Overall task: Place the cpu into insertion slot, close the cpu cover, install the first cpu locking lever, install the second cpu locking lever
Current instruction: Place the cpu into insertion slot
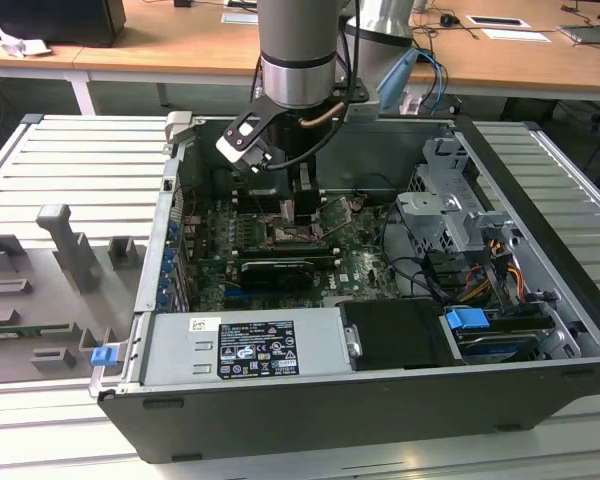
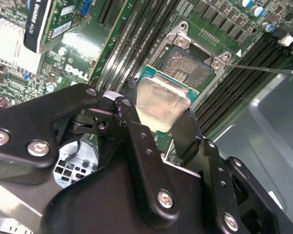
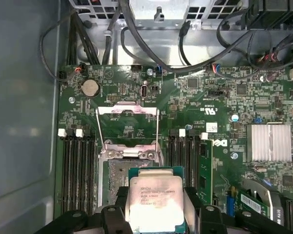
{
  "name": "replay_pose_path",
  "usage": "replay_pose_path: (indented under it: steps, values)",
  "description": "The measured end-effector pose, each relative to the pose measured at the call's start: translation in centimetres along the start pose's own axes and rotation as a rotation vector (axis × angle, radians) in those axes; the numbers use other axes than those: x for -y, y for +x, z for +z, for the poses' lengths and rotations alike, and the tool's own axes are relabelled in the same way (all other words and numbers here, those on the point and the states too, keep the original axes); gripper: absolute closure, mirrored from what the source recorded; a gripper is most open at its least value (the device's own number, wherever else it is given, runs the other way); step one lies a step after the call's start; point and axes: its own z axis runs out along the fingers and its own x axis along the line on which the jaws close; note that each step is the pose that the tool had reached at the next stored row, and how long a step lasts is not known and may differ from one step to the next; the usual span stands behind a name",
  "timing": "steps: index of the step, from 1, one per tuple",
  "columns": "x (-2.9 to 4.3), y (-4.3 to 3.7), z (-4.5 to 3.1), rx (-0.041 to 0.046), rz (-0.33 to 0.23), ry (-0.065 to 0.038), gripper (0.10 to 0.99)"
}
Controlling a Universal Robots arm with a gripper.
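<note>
- The gripper (image 2: 162, 119) pinches the cpu (image 2: 161, 102) by two opposite edges. Its black fingers (image 2: 138, 134) press against the chip's sides, and the silvery top faces up.
- In both wrist views the chip hangs over the near part of the insertion slot (image 2: 191, 66) and overlaps it, not yet seated. Whether any corner touches the rim I cannot tell.
- To do this well, I judge the chip should be squared to the slot's metal rim and kept level. It should go straight down and slowly, with no sideways slide, since the contact field below looks delicate.
- Beyond the slot, the cpu cover (image 3: 128, 111) lies swung open over the green board (image 3: 185, 105), which leaves the opening free.
- A thin lever rod (image 2: 259, 68) runs out from the slot's corner; the fingers should stay clear of it.
- Farthest out, in the exterior view, the arm (image 1: 298, 60) reaches down into the open computer case (image 1: 280, 405).
</note>
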Motion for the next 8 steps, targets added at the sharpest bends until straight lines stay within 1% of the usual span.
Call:
replay_pose_path:
  steps: [2, 8]
  values:
    - [0.03, -0.01, 0.3, 0.0029, 0.035, -0.001, 0.557]
    - [0.09, -0.01, 0.55, 0.003, 0.035, -0.001, 0.557]
